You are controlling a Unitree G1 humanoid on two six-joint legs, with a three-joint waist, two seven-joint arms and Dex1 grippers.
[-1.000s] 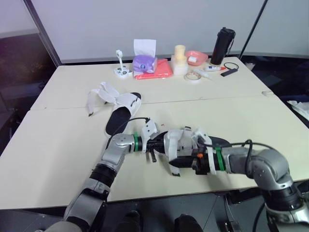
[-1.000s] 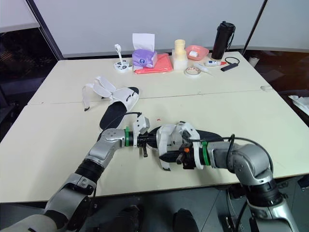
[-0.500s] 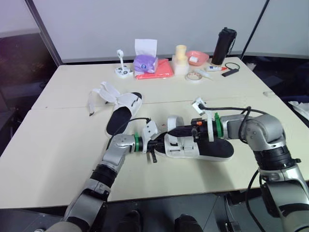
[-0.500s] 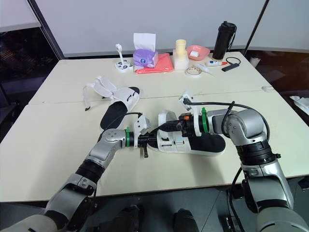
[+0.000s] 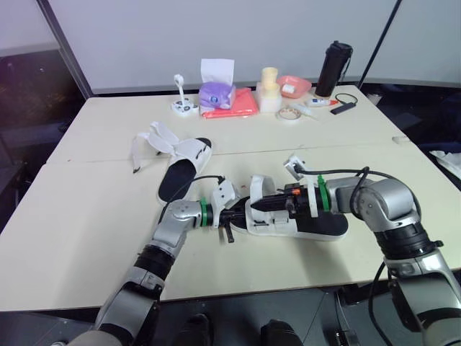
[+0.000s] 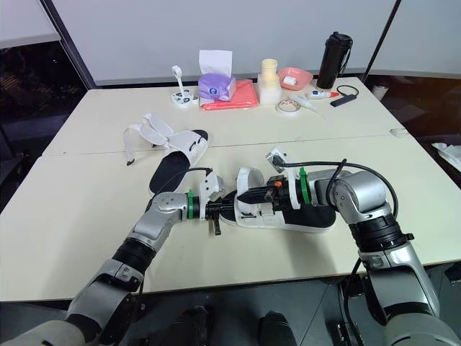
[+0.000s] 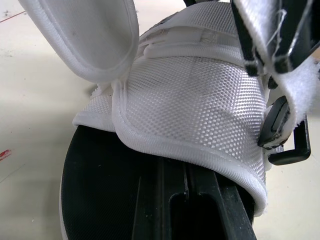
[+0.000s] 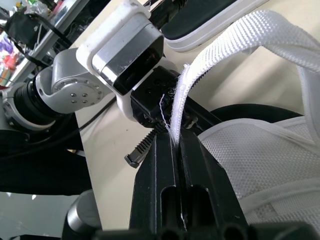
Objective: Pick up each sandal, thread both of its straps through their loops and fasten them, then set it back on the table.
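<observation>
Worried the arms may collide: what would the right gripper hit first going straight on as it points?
Probably the left gripper, facing it just beyond the strap it pinches, though depth is unclear.

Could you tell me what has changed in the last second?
The right gripper, shut on a strap, swung from the near side of the sandal to the far side, and the sandal went from tipped to flat. The left gripper stayed at its toe; the other sandal stayed put.
</observation>
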